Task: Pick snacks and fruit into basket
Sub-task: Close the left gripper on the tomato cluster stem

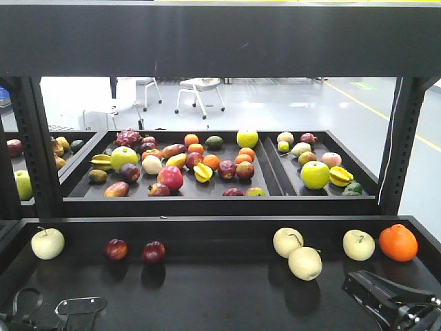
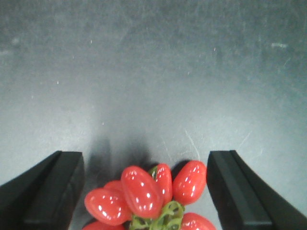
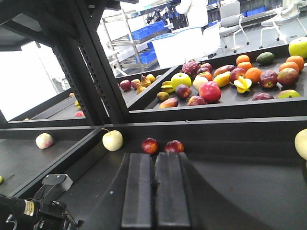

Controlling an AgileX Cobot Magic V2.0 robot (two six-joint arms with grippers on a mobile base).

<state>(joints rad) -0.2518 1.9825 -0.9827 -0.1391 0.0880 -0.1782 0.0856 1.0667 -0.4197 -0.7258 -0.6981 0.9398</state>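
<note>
Pale-blue basket, snacks and bumpy green fruit show in no view. Left gripper (image 2: pixel 146 160) jaws gape wide, red tomatoes (image 2: pixel 144 194) at frame bottom between them, untouched. Right gripper (image 3: pixel 154 158) jaws are pressed together, empty. Probably the reaching step: next, grasp the red tomatoes.

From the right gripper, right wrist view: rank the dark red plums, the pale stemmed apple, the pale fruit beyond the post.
1. dark red plums, straight ahead of the right gripper; the pair too close to call.
2. pale stemmed apple, left, beside the post.
3. pale fruit, far left, past the post.
</note>
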